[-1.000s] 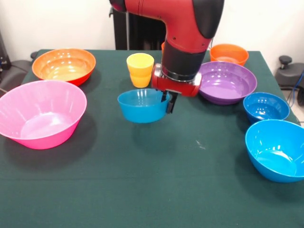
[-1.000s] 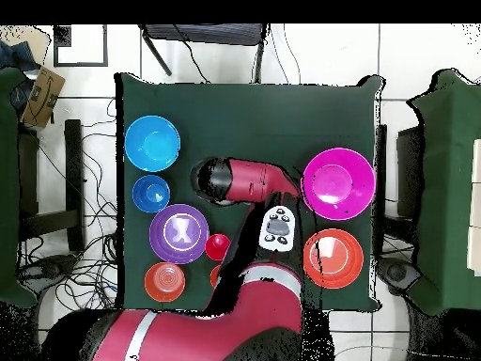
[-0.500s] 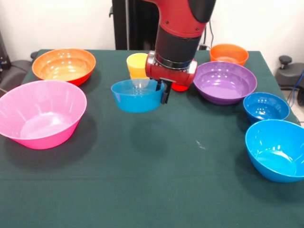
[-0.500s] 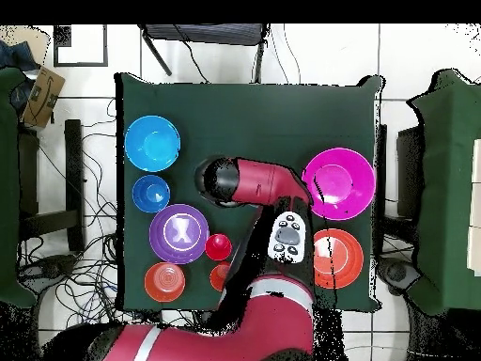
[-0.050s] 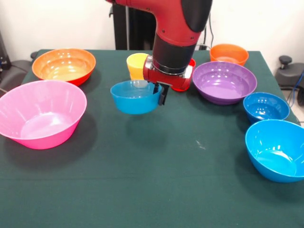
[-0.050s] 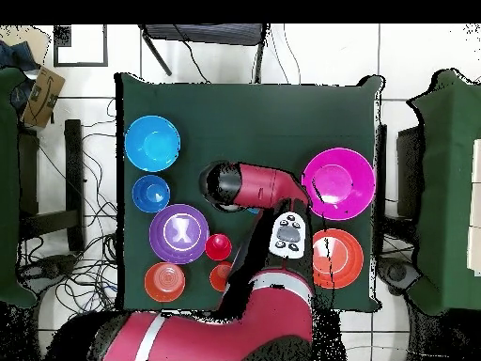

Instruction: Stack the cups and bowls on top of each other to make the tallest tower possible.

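**Ana:** Dark green cloth covers the bench [image 5: 156, 185], and glossy plastic bowls ring it: a large pink bowl [image 5: 42, 113] and a large orange bowl [image 5: 63, 65] on one side, a medium purple bowl [image 5: 227, 81], a small blue bowl [image 5: 266, 107] and a medium bright blue bowl [image 5: 275, 149] on the other.

**Ben:** And the red and black arm's gripper [image 5: 159, 92] is shut on the rim of a second small blue plastic bowl [image 5: 135, 96], fingers pinching its wall on one side only. That bowl hangs clear of the cloth; you can see its shadow below.

**Ana:** No tower yet, by my reading. Nothing is stacked.

**Ben:** Right. Behind the carried bowl stands a yellow plastic cup [image 5: 137, 65], just beside the wrist, with a red plastic cup [image 6: 218, 246] partly hidden by the arm.

**Ana:** What worries you?

**Ben:** That one-sided rim grip. The bowl juts out sideways from the fingers, so a quick swing could tilt it or let it slip. The wrist could also clip the yellow cup.

**Ana:** A small orange bowl [image 5: 229, 53] waits at the back.
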Controlling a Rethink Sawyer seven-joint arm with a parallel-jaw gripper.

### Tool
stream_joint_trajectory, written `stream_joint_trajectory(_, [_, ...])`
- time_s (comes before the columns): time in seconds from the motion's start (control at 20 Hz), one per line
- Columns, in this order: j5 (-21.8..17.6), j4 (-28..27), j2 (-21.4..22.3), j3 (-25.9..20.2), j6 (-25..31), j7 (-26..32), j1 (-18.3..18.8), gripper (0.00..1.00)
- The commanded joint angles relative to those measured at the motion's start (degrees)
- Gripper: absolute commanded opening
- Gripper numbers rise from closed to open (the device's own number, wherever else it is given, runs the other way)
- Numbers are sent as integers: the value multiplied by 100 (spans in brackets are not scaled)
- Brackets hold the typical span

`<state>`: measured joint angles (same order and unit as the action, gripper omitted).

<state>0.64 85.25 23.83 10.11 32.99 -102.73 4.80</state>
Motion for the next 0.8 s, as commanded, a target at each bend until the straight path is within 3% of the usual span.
stream_joint_trajectory(0.05, [-344,112,-446,-581,-405,-199,120,0])
stream_joint_trajectory(0.8, [-348,-190,-779,-573,-623,-158,105,0])
